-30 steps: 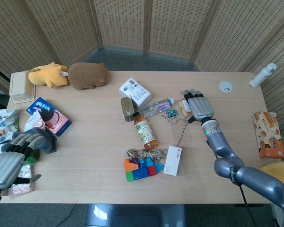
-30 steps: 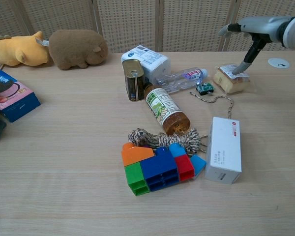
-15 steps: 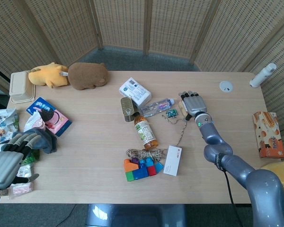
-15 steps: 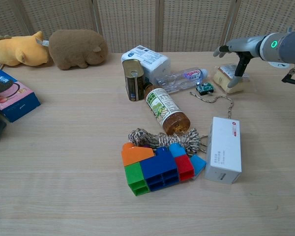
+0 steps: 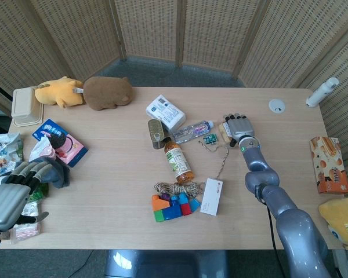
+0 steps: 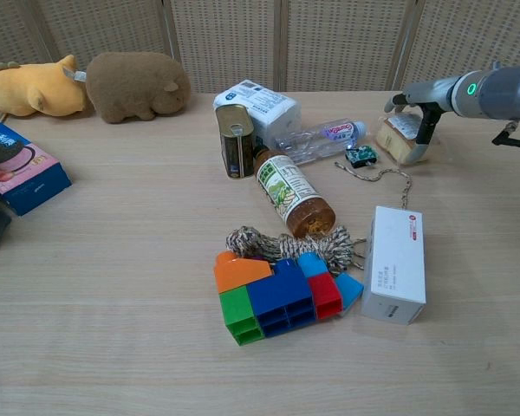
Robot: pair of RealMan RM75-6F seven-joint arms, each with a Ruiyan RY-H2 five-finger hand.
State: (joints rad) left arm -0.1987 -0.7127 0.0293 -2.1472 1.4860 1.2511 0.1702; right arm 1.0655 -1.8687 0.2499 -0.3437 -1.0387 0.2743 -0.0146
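Note:
My right hand (image 5: 238, 127) lies over a wrapped piece of bread (image 6: 397, 139) right of the table's middle. In the chest view the right hand (image 6: 426, 97) has its fingers (image 6: 429, 130) curled down around the bread's right end. A small green tag (image 6: 360, 156) on a braided cord (image 6: 390, 173) and a lying water bottle (image 6: 316, 139) sit just left of it. My left hand (image 5: 10, 200) hangs at the table's front left corner, fingers apart, holding nothing, next to a grey cloth (image 5: 55, 169). The chest view does not show it.
Mid-table lie a tea bottle (image 5: 178, 160), a can (image 5: 156, 133), a tissue pack (image 5: 165, 111), twine (image 5: 177, 188), toy blocks (image 5: 173, 207) and a white box (image 5: 212, 196). Two plush toys (image 5: 84, 92) and a blue box (image 5: 61, 142) are left. An orange packet (image 5: 329, 165) lies right.
My right hand has dropped from above the bread onto it, and its fingers have curled around the bread's end. The left hand has barely moved.

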